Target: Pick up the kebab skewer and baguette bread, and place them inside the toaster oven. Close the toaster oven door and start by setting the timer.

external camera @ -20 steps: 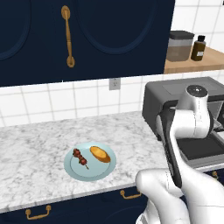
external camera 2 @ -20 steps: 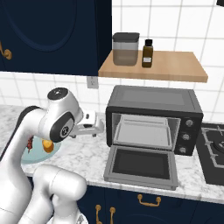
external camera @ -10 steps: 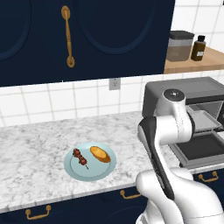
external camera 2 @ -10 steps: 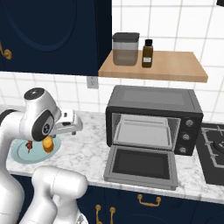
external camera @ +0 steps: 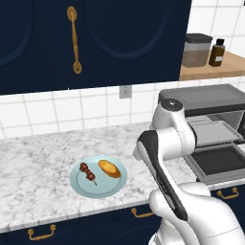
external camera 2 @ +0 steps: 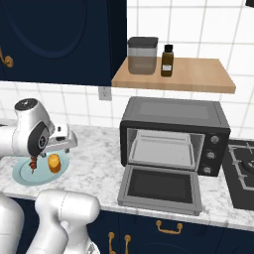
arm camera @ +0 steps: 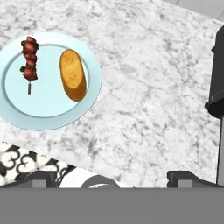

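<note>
Since the earlier frames your arm has swung left, away from the toaster oven (external camera 2: 174, 135) and toward the plate (external camera: 91, 188), while the base views themselves have not shifted. The gripper (arm camera: 113, 180) now looks down on marble desk (arm camera: 144, 105) just beside the plate, its jaws spread fully apart with nothing between them. You have one kebab skewer (arm camera: 29, 62) and one baguette bread (arm camera: 72, 80), lying side by side on the single pale blue plate, apart from each other and untouched; their places on the plate match the earlier pictures. There is one toaster oven, standing on the desk well to the right of the plate, with its toaster oven door (external camera 2: 159, 187) dropped flat open in front and one metal tray (external camera 2: 161, 151) visible inside, same as before. On the wooden shelf (external camera 2: 173, 77) above it you can count one grey-lidded canister (external camera 2: 142, 55) and one small dark bottle (external camera 2: 167, 60), near each other. One wall outlet (external camera: 125, 91) sits on the tiles behind the desk.
</note>
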